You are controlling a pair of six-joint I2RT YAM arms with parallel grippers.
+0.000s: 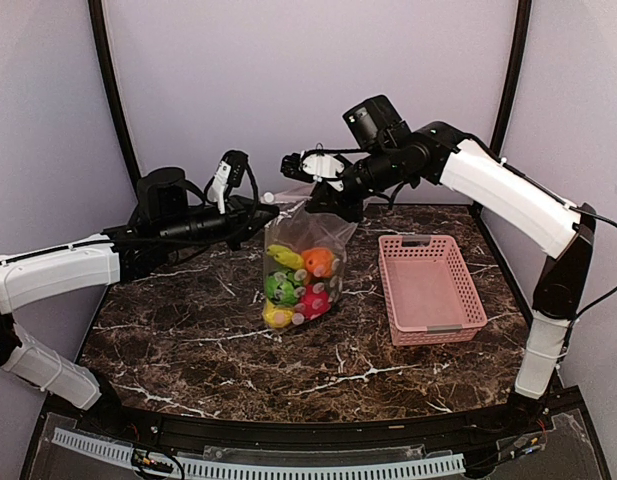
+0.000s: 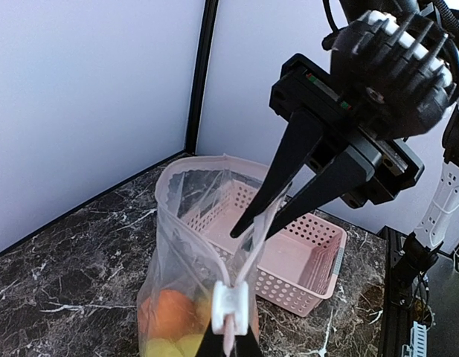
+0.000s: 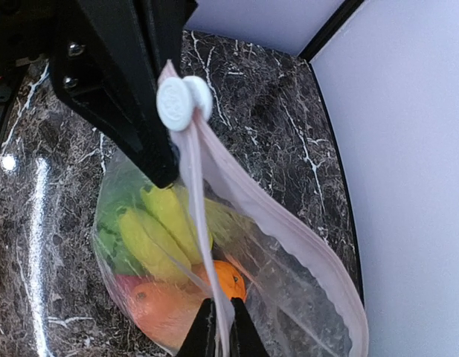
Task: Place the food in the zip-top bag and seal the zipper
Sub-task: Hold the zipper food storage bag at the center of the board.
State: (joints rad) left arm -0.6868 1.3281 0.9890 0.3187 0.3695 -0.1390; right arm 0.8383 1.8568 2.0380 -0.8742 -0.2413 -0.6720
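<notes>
Left claw [image 1: 266, 207] is pinched shut on the zipper [image 1: 288, 204] and right claw is slightly open around it in the top view. The zip-top bag [image 1: 306, 262] is upright just left of the pink basket [image 1: 432, 241], with a strip of bare marble table [image 1: 188, 340] between bag and basket. The food [image 1: 300, 285] fills the bag's lower half. Wide bare marble lies left of the basket, while the basket's right side runs close to the table's edge.

From the left wrist, the left claw's tips clamp the strip's end just beside the white slider. The right claw's 2 fingers [image 2: 285, 167] taper to either side of the strip just beyond it, in front of the basket. Past them the mouth gapes in a loop.

From the right wrist, the right claw's tips stand slightly apart around the strip. The slider sits against the left claw, and the 2 mouth edges spread apart above the banana [image 3: 158, 230] and orange [image 3: 225, 279].
</notes>
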